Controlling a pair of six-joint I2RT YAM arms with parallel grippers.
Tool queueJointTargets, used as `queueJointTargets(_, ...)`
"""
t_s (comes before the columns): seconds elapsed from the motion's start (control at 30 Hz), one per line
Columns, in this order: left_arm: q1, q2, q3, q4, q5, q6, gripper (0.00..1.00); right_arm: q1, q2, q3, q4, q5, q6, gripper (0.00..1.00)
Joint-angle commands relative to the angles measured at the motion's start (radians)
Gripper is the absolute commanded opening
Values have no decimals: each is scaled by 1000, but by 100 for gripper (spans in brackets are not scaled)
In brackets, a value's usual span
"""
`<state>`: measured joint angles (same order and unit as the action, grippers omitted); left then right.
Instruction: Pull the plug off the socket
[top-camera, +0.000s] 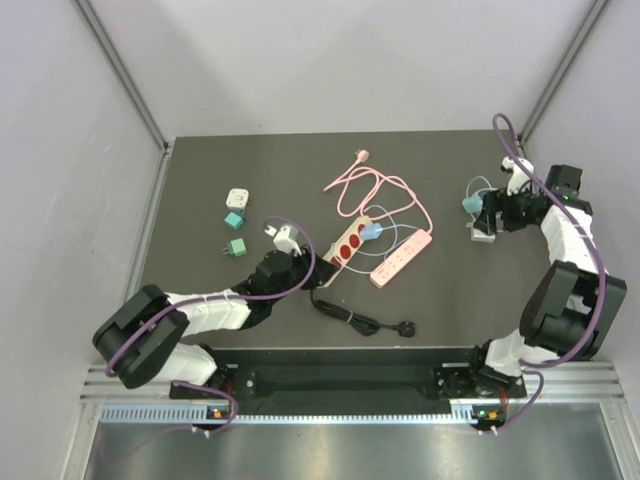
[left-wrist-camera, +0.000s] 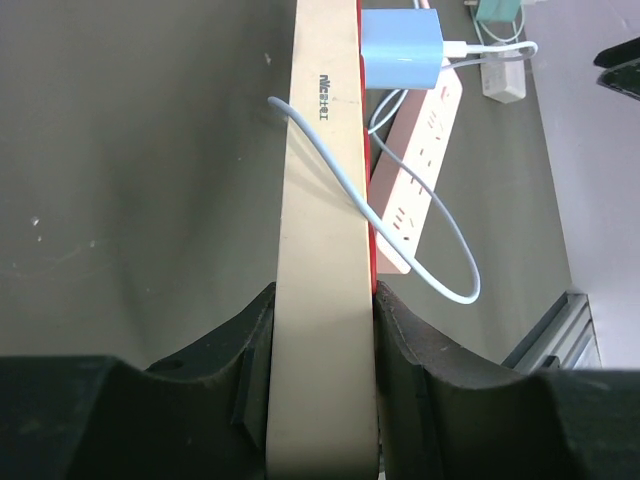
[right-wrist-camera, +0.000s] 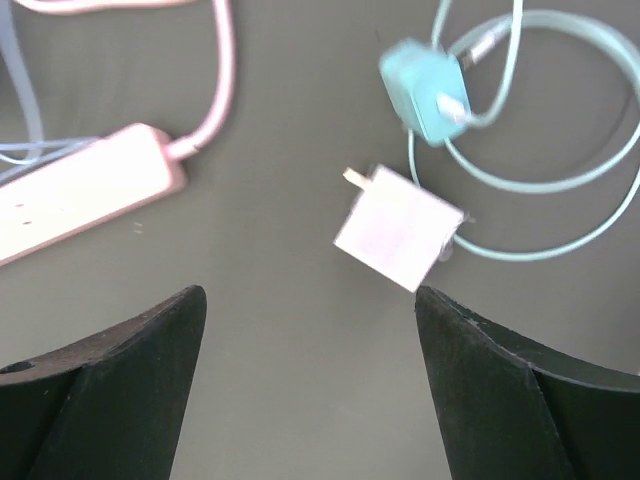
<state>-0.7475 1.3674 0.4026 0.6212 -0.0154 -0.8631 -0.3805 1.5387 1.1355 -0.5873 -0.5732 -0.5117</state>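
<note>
A beige power strip with a red face (top-camera: 347, 242) lies mid-table, with a light blue plug (top-camera: 370, 232) seated in it. My left gripper (top-camera: 308, 262) is shut on the strip's near end. In the left wrist view the fingers (left-wrist-camera: 250, 330) clamp both sides of the strip (left-wrist-camera: 320, 200), and the blue plug (left-wrist-camera: 400, 52) sits at its far end with a white cable looping off. My right gripper (top-camera: 490, 222) is open and empty at the far right. In the right wrist view it (right-wrist-camera: 310, 310) hovers above the table near a white adapter (right-wrist-camera: 398, 240).
A pink power strip (top-camera: 402, 258) with a coiled pink cord (top-camera: 375, 185) lies right of the beige one. A teal adapter (right-wrist-camera: 425, 88) and its cable lie by the white one. Small adapters (top-camera: 235, 218) sit at the left. A black cord (top-camera: 360, 320) lies near the front edge.
</note>
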Motion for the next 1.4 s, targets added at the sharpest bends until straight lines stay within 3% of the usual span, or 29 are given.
queueJointTargets(0.0, 5, -41, 12, 186, 11, 16, 0, -3, -104, 72, -49, -143, -88, 85)
queueJointTargets(0.1, 7, -44, 21, 186, 52, 19, 0, 14, -147, 93, -165, -318, -223, 87)
queueJointTargets(0.2, 7, -48, 30, 183, 75, 24, 0, 80, -186, 116, -359, -465, -509, 87)
queueJointTargets(0.23, 5, -48, 31, 180, 81, 26, 0, 103, -195, 116, -464, -487, -703, 87)
queueJointTargets(0.3, 7, -56, 36, 167, 98, 27, 0, 196, -231, 100, -512, -501, -903, 88)
queueJointTargets(0.4, 7, -70, 42, 149, 133, 18, 0, 337, -301, 31, -455, -449, -1007, 92)
queueJointTargets(0.6, 8, -113, 44, 112, 170, -17, 0, 639, -388, -92, -97, -168, -907, 99)
queueJointTargets(0.83, 8, -151, 59, 74, 206, -36, 0, 818, -290, -59, -20, 42, -877, 95)
queueJointTargets(1.0, 7, -172, 64, 49, 219, -34, 0, 865, -241, -51, -6, 137, -881, 82)
queueJointTargets(1.13, 8, -185, 62, 46, 229, -37, 0, 896, -209, -51, -8, 202, -898, 64)
queueJointTargets(1.37, 8, -208, 59, 43, 235, -45, 0, 933, -187, -71, 26, 262, -927, 54)
